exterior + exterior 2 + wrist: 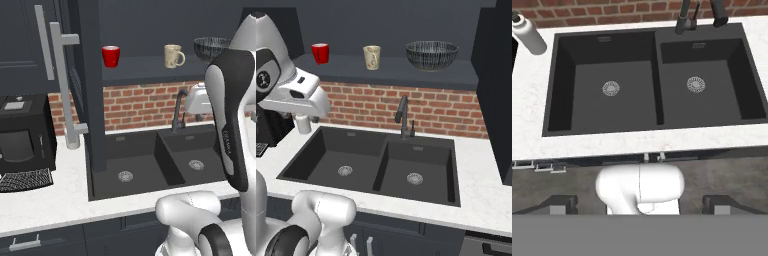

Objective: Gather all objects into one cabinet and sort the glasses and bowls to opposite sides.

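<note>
Along the cabinet shelf [391, 75]: red cup [320, 53] at the left end, beige mug [372, 57] just left of middle, patterned bowl [432, 54] toward the right end.
Gathering: looked complete.
Sorting: cups and bowl stood apart.
Cabinet door [85, 85]: open.
Gripper [641, 205]: jaws wide, empty, above the sink [652, 75].

The arm [230, 125] is glossy white with rounded, tube-like links and dark charcoal bands at its joints. Above the sink [150, 160], one long upright link carries a broad black panel along its side with faint pale lettering too small to read. A bulbous white elbow [326, 212] sits below the sink's front rim. The two finger tips [557, 205] are small, dark grey and blocky.
</note>
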